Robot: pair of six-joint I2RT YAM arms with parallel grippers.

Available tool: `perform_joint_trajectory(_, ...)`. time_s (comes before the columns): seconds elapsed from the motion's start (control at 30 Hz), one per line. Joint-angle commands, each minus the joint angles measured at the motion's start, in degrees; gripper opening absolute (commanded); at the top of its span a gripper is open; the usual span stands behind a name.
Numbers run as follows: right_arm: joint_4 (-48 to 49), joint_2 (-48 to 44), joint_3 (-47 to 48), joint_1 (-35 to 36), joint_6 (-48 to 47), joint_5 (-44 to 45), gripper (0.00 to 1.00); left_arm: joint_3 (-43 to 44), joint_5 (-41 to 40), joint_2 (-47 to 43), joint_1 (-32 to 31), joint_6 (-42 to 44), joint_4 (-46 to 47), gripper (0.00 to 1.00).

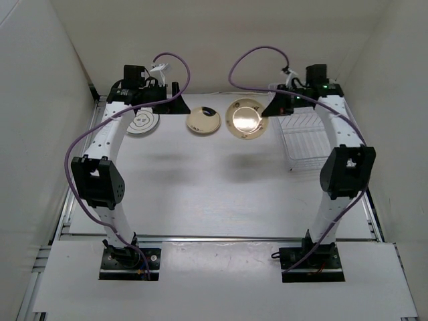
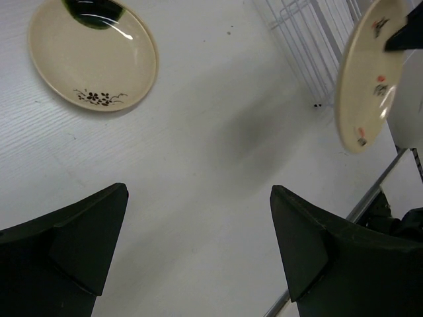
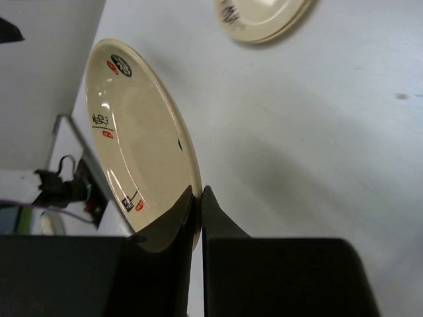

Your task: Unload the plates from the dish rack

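My right gripper (image 1: pixel 269 107) (image 3: pixel 199 198) is shut on the rim of a tan-yellow plate (image 1: pixel 246 119) (image 3: pixel 135 132) with small red and black marks. It holds the plate tilted above the table, left of the white wire dish rack (image 1: pixel 304 137). That plate also shows in the left wrist view (image 2: pixel 367 72). A second tan plate (image 1: pixel 202 121) (image 2: pixel 92 56) lies flat on the table. A white plate with dark rings (image 1: pixel 142 124) lies at the far left. My left gripper (image 1: pixel 177 103) (image 2: pixel 198 244) is open and empty above the table between those two plates. No orange sunburst plate is in view.
White walls close in the table on the left, right and back. The rack's bars (image 2: pixel 310 33) stand near the right wall, partly under my right arm. Purple cables loop above both wrists.
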Motion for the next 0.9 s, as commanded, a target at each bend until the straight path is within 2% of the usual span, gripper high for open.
perform_joint_trajectory(0.0, 0.72, 4.17, 3.63, 3.57, 1.12, -9.39, 0.0, 0.04, 3.66, -0.55, -0.23, -0.46, 0.9, 1.0)
perform_joint_trajectory(0.2, 0.72, 10.52, 11.02, 8.5, 1.12, -8.15, 0.0, -1.28, 4.89, -0.55, -0.23, -0.46, 0.9, 1.0)
perform_joint_trajectory(0.33, 1.33, 12.37, 11.55, 9.74, 1.65, -8.15, 0.0, -1.8, 4.89, -0.55, -0.75, 0.07, 0.9, 1.0)
perform_joint_trajectory(0.6, 3.62, 16.42, 16.3, 11.93, 5.16, -7.45, 0.0, -2.85, 7.52, 1.12, -2.42, -0.46, 0.9, 0.9)
perform_joint_trajectory(0.87, 5.38, 18.61, 18.67, 13.78, 7.36, -7.45, 0.0, -2.86, 7.53, 2.17, -4.97, -0.46, 0.9, 0.89)
